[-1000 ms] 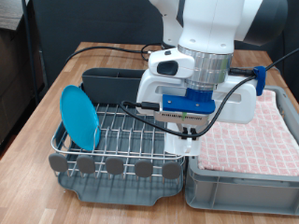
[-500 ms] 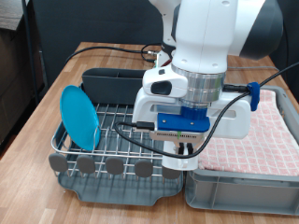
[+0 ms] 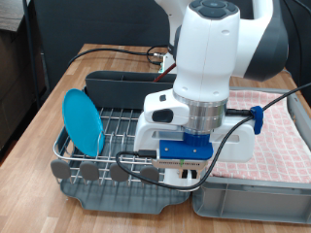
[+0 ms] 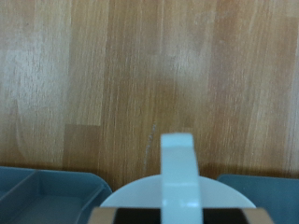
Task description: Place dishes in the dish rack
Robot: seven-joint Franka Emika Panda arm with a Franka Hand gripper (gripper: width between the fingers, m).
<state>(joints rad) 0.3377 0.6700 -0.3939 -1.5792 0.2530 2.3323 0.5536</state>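
**Blue plate stands in the rack, big arm hangs low**

On the wooden surface (image 3: 68, 83) sits the dish rack (image 3: 121, 136), made of silver wires on a dark grey tray. Round grey tabs (image 3: 119, 172) line its edge at the exterior view's bottom. A long grey trough (image 3: 115, 85) runs along its far side, at the exterior view's top.

A bright blue plate (image 3: 82, 121) stands on its edge in the rack, at the exterior view's left. It leans a little and rests between the wires.

The big white robot arm (image 3: 209, 68) fills the middle of the exterior view. It hangs low over the rack's side at the exterior view's right. Its hand, with a blue part (image 3: 185, 149) on it, is right by the round tabs. Black cables loop around it. The claw's tips are hidden from this side.

Beside the rack, at the exterior view's right, is a grey tub (image 3: 255, 189) with a pink checked cloth (image 3: 282, 136) in it.

The wrist view looks down at the wood. The pale handle (image 4: 178, 177) of a cup points up the middle of the picture. The round white cup (image 4: 131, 196) lies just behind the handle at the edge of the picture. Dark blue-grey plastic (image 4: 42, 191) shows at both low corners. The claw is nearly closed and grips the cup by its handle.

The spoon does not show clearly in either picture.
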